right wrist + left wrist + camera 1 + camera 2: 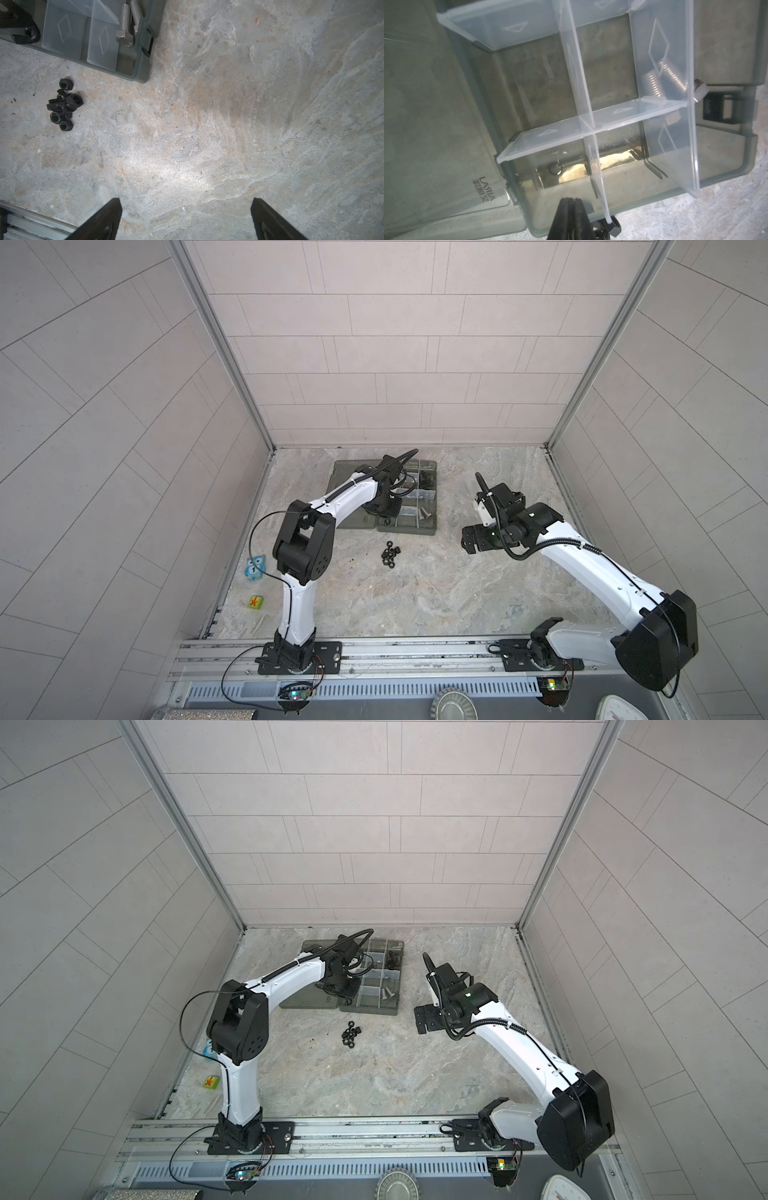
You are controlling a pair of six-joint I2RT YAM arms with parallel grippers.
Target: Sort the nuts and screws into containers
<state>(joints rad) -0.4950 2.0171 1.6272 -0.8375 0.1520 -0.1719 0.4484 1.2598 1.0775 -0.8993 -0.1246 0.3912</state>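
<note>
Screws seem done: two silver screws (pixel 128 25) lie in a corner compartment (pixel 126 60), ahead of the right pincer (pixel 187 218), which gapes empty. The nuts (pixel 388 554) lie heaped on the worktop (pixel 415 593) between both pincers (the bulk left). The left pincer (pixel 570 207) hangs over the organizer box (pixel 654 195). Only its wrist view shows the tips closed, and the top views hide them.

We record a blue owl block (pixel 254 568) at nine o'clock on the marble tabletop (pixel 415 597); green cube (pixel 256 602) at eight.
</note>
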